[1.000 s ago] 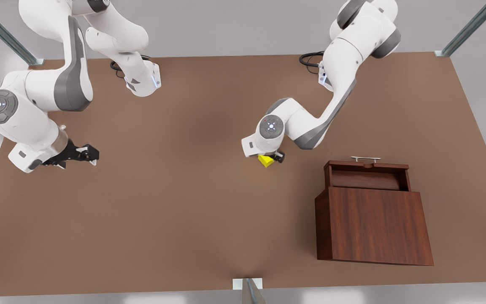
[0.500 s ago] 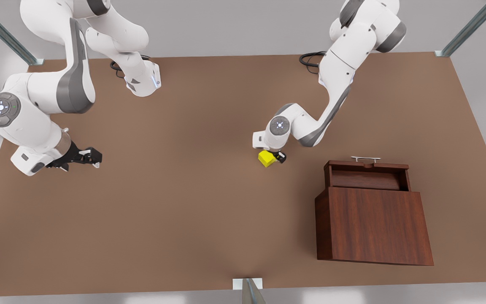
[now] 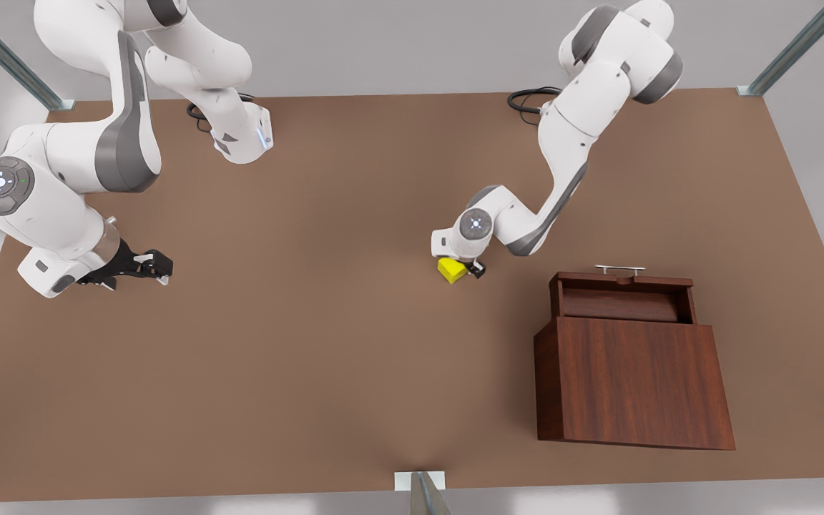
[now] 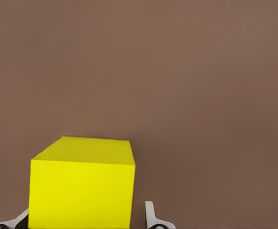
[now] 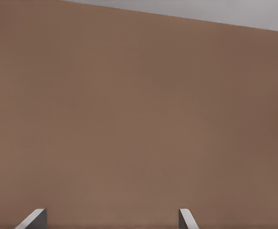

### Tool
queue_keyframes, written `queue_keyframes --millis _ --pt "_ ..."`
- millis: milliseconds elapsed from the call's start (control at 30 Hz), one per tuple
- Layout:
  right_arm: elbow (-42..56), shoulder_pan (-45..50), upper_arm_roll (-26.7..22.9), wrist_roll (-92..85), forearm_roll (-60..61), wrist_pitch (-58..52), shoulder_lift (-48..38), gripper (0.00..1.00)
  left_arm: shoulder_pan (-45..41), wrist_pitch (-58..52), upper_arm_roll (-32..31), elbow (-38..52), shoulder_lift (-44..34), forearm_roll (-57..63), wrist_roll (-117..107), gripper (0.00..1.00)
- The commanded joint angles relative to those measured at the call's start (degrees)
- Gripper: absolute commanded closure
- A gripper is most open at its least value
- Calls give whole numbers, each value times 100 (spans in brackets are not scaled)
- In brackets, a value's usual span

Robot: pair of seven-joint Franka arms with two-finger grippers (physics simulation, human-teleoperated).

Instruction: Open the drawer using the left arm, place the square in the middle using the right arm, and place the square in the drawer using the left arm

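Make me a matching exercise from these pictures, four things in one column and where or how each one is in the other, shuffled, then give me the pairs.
Column one:
1. the square
2. the drawer
3. left gripper
4. right gripper

Column two:
A. pulled open, with nothing inside
B. open, near the tabletop's edge at the front view's left
C. yellow, standing on the tabletop between two fingers
D. at the middle of the tabletop, fingers on either side of the cube

Pairs: 1-C, 2-A, 3-D, 4-B

arms: 2 | claws: 2 | yellow square (image 3: 452, 270): 1 | wooden box (image 3: 634, 386): 1 | drawer (image 3: 621, 295): 1
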Motion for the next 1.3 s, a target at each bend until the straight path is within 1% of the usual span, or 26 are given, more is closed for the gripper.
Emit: queue_keyframes --millis 0,33,67,100,500,733,767,800,833,900,933,1000,1067,1167,1267 --pt "0 0 0 0 0 0 0 0 -6 3 0 2 6 21 -6 2" --pt "0 0 9 0 0 0 0 0 -6 3 0 2 15 56 3 19" --pt "0 0 9 0 0 9 0 0 -6 3 0 2 15 56 -6 31" --pt "0 0 9 -9 0 9 0 0 -6 3 0 2 32 56 -14 39" --pt "9 0 9 -9 0 9 0 0 135 -102 0 11 -82 47 -85 38" --pt "9 0 9 -9 0 18 0 0 144 -296 0 116 -433 -32 -339 38" --pt "9 0 9 0 9 9 0 0 144 -514 9 212 -766 -347 -961 38" --pt "18 9 18 0 0 9 0 0 144 -1242 35 510 -1136 -392 -1919 38" --pt "18 9 70 0 0 9 -9 0 153 -1673 132 722 -1338 -401 -2421 38" --pt "26 0 88 9 0 9 0 0 424 -2378 298 933 -1856 -436 -3345 38" --pt "26 0 88 9 0 9 0 0 890 -2519 395 933 -2173 -647 -3539 37" --pt "26 0 88 9 0 9 0 0 1751 -2545 404 925 -2560 -779 -3478 37" --pt "26 0 88 9 0 9 0 0 2139 -2660 474 881 -2648 -726 -2977 37" --pt "26 0 88 9 0 9 -9 0 2183 -2747 554 573 -2587 -717 -1132 37" --pt "26 0 88 9 -9 9 -9 0 2350 -2853 685 494 -2560 -708 -656 37"
